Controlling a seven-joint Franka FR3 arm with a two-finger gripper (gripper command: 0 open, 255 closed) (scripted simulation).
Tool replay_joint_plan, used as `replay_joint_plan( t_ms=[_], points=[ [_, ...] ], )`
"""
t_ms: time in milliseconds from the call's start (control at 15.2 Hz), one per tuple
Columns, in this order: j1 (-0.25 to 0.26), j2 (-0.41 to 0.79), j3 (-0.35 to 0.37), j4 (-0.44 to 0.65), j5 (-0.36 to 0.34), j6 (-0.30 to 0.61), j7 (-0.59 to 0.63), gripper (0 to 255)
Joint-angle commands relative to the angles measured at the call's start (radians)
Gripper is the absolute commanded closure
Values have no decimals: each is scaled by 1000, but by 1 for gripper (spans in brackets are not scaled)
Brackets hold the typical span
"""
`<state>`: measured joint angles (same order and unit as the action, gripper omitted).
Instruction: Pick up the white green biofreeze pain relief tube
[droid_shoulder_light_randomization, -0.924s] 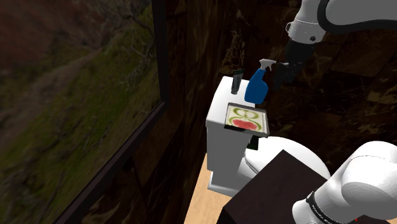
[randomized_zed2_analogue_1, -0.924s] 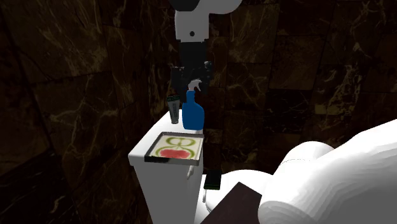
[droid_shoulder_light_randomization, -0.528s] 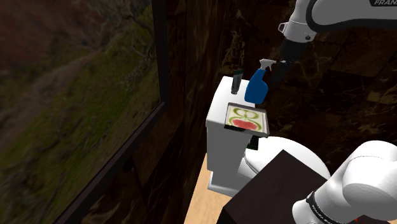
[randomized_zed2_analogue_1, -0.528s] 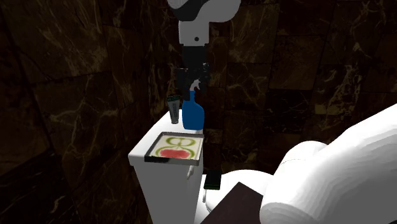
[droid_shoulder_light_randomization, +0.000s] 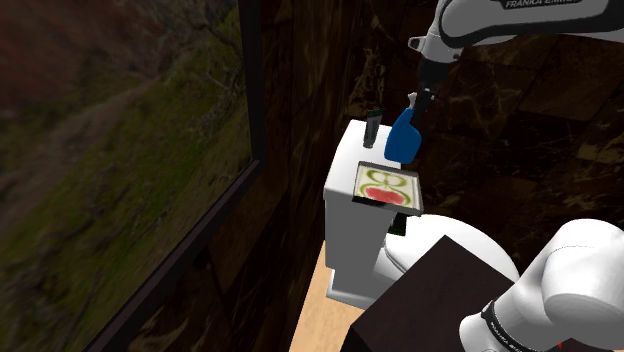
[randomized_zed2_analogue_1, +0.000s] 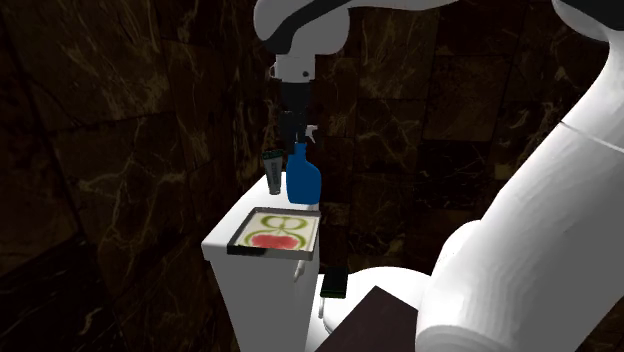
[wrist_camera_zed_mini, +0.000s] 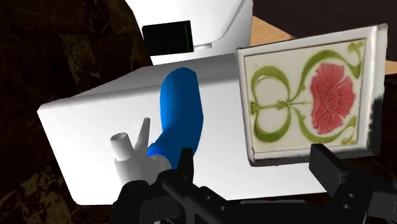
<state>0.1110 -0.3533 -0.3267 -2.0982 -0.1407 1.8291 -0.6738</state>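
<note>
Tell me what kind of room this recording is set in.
Most likely a bathroom. A white toilet tank stands before a dark marbled wall, with the toilet's white bowl in front of it, and a blue spray bottle stands on the tank's lid.

Tube (droid_shoulder_light_randomization: 371, 127) beside spray bottle (droid_shoulder_light_randomization: 404, 141) on tank (droid_shoulder_light_randomization: 345, 225), tile (droid_shoulder_light_randomization: 387, 186) before them

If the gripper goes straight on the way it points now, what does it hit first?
Most likely the blue spray bottle, whose white head sits just ahead of the gripper; depth is unclear.
</note>
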Motion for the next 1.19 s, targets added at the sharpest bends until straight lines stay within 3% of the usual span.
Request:
replay_joint_plan(
  t_ms=[0, 396, 792, 1122],
  points=[
    [19, 80, -38, 59, 23, 25, -122, 0],
    [47, 337, -104, 285, 143, 43, -458, 0],
    [14, 589, -93, 554, 271, -2, -742, 0],
    [15, 591, -88, 488, 273, 65, -745, 0]
  ],
)
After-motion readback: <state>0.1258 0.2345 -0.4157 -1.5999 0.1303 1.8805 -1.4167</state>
